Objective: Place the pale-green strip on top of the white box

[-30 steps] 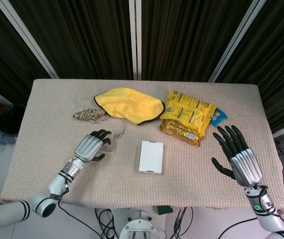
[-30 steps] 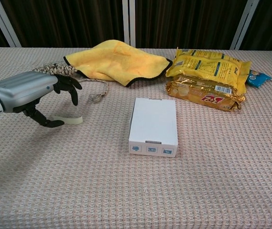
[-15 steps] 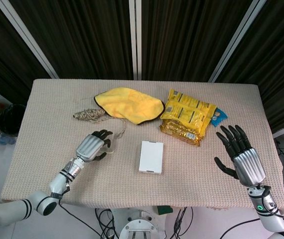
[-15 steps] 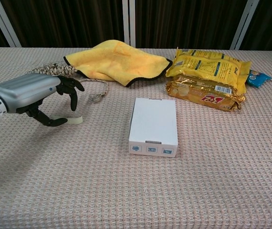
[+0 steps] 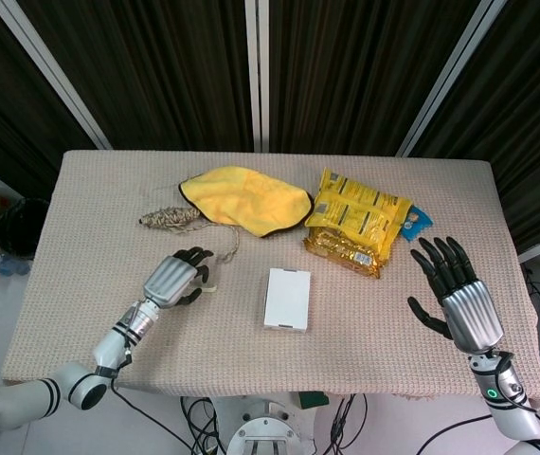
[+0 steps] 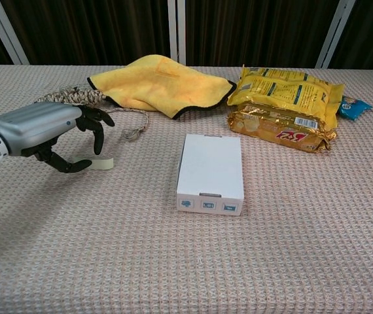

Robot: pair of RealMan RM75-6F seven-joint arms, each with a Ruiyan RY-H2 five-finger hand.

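Note:
The pale-green strip [image 6: 99,163] lies flat on the table, left of the white box [image 6: 211,171]. My left hand [image 6: 46,129] arches over the strip's left end; its fingers hang just above the strip and the thumb tip sits low beside it. Nothing is lifted. In the head view the left hand [image 5: 177,278] covers most of the strip [image 5: 205,276], with the white box [image 5: 287,299] to its right. My right hand [image 5: 455,294] hovers at the table's right side, fingers spread, holding nothing; the chest view does not show it.
A yellow cloth [image 6: 160,82] and a frayed rope bundle [image 6: 75,96] with a trailing cord lie behind the strip. A yellow snack bag [image 6: 284,108] and a small blue packet [image 6: 355,106] sit at the back right. The table is covered in beige woven cloth [image 6: 193,261].
My left hand has shifted slightly and settled lower over the strip, fingers curling a little closer to it. The strip and box have not moved. The right hand drifted slightly.

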